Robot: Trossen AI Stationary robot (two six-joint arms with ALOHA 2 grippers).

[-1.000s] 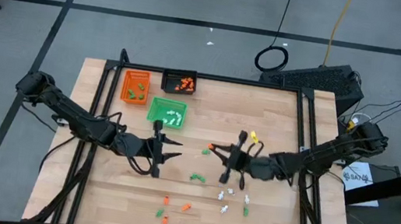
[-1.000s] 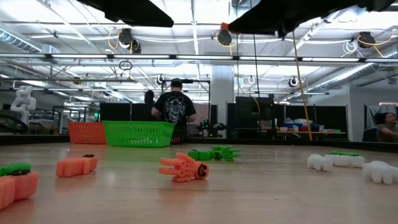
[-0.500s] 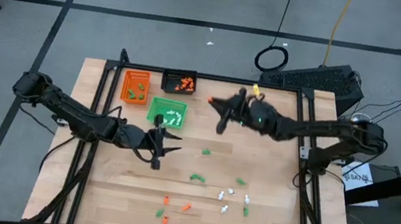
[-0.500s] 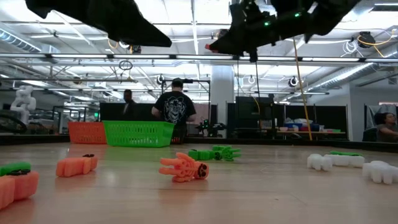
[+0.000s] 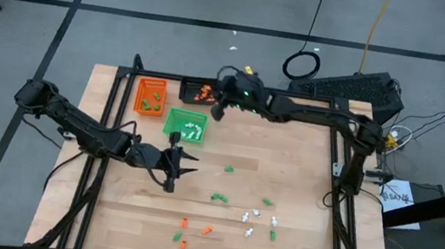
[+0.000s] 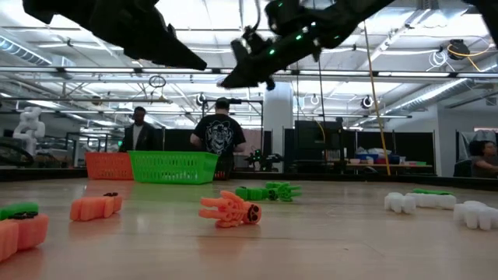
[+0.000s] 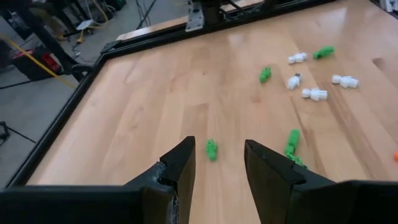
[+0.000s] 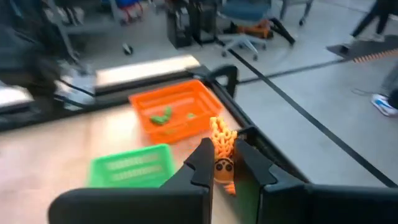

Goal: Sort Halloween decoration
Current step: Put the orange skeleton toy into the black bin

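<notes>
The Halloween decoration is a scatter of tiny orange, green and white pieces on the wooden table: green ones (image 5: pixel 218 197), white ones (image 5: pixel 253 220) and orange ones (image 5: pixel 206 230). My right gripper (image 5: pixel 217 106) hangs high above the right edge of the black tray (image 5: pixel 195 92), shut on an orange piece (image 8: pixel 221 146). Left of the table's middle, my left gripper (image 5: pixel 185 166) stands part open, well above the table. A green piece (image 7: pixel 212 149) lies on the wood beyond the gap between its fingers (image 7: pixel 181 167). My right gripper pinches the orange piece's lower part (image 8: pixel 221 167) between its two fingers. The spiky upper part (image 8: pixel 217 132) sticks out past the fingertips. The piece is lifted clear, high above the table and trays.
An orange tray (image 5: pixel 151 95) and the black tray stand at the far left, and a green tray (image 5: pixel 186 125) sits just nearer. Each holds a few pieces. Black rails run along the table's edges. People stand in the room behind (image 6: pixel 222 134).
My right gripper has swung from the table's middle right toward the far left, rising a little, and has carried the orange piece over to the trays. It has stayed shut throughout.
</notes>
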